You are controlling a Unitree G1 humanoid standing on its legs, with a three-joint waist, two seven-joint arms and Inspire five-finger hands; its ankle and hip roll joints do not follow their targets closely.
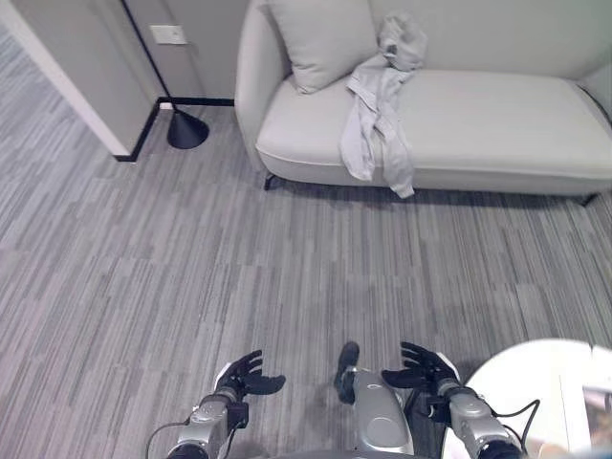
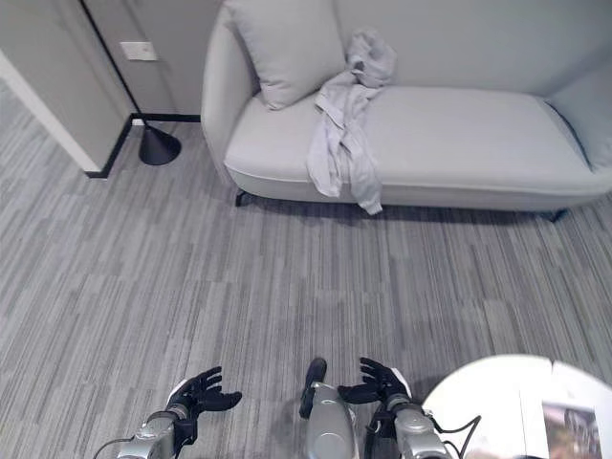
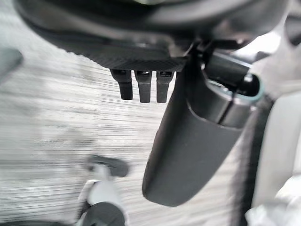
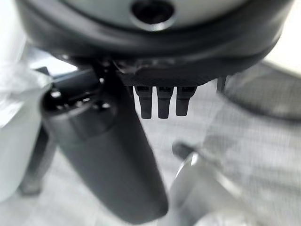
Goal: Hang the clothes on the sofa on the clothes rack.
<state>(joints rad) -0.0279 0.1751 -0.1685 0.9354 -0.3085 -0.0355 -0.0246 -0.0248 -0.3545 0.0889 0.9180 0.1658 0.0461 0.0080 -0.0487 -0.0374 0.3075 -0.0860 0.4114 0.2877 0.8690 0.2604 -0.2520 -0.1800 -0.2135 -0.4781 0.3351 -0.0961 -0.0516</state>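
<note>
A light grey garment [image 1: 381, 120] lies crumpled on the pale sofa [image 1: 497, 134], bunched against the backrest and trailing over the seat's front edge [image 2: 344, 143]. Both my hands hang low near me, far from the sofa. My left hand [image 1: 244, 375] is open with relaxed fingers and holds nothing. My right hand [image 1: 426, 366] is likewise open and empty. In the wrist views the fingers [image 3: 143, 87] of the left hand and the fingers [image 4: 162, 101] of the right hand stand straight over the carpet.
A grey cushion [image 1: 320, 43] leans in the sofa's left corner. A black floor-lamp base [image 1: 186, 129] with a thin pole stands by the wall left of the sofa. A white round table [image 1: 545, 392] sits at my lower right. Grey striped carpet [image 1: 239, 258] stretches between me and the sofa.
</note>
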